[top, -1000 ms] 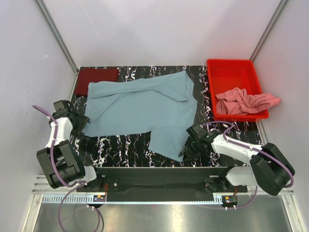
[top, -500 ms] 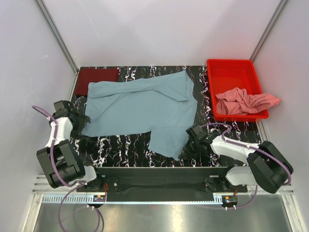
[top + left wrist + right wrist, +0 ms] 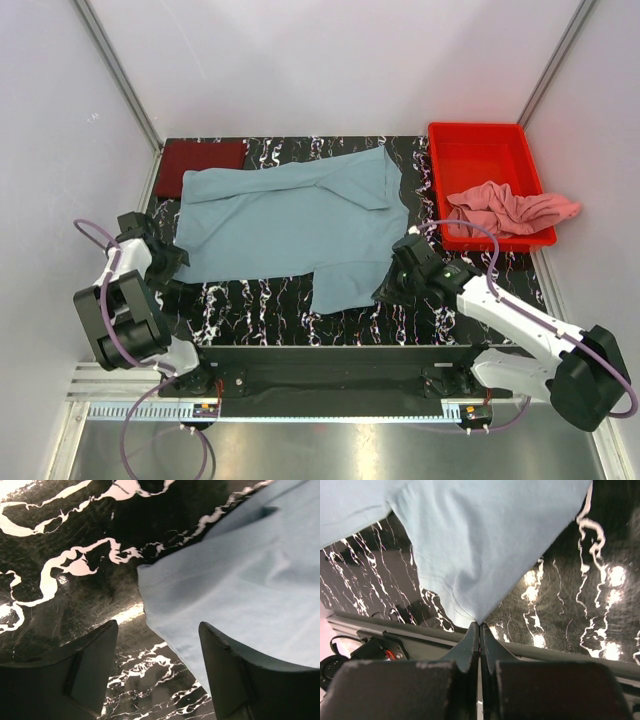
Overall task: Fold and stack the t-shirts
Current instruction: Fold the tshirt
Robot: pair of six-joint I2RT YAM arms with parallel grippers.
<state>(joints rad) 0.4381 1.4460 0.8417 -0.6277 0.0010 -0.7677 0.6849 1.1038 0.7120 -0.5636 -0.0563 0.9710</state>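
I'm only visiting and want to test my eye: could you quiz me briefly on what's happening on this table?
1. True or false: the right gripper pinches a corner of the blue shirt.
2. Where is the pink shirt? A) crumpled in the red tray B) folded flat on the table C) under the blue shirt
3. Fill in: the left gripper is ___ at the blue shirt's edge.

Key: 1 true; 2 A; 3 open.

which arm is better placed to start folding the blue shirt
Right. Its jaws are shut on a near corner of the blue shirt, while the left jaws stand open over its side edge, gripping nothing.
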